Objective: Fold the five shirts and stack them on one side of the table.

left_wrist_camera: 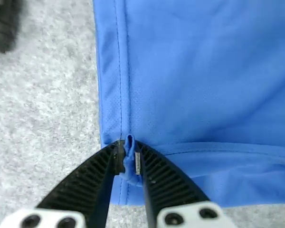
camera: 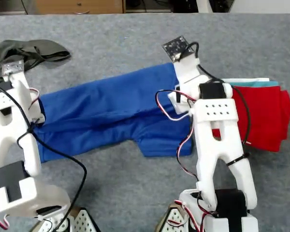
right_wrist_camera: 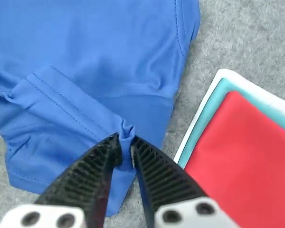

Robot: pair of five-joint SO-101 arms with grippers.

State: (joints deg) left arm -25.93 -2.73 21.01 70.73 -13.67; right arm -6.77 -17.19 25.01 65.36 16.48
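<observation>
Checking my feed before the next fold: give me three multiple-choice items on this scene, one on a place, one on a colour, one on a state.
1. The folded stack lies: A) beside the right arm; B) on the opposite side; C) between the arms.
2. The stack's top shirt is: A) teal; B) red; C) white.
3. The two arms' jaws are: A) both open; B) both shut on the blue shirt; C) one open, one shut.
Answers: 1 A, the high view shows it next to the right arm. 2 B, the red shirt covers the teal and white layers. 3 B, each wrist view shows blue cloth pinched between closed jaws.
</observation>
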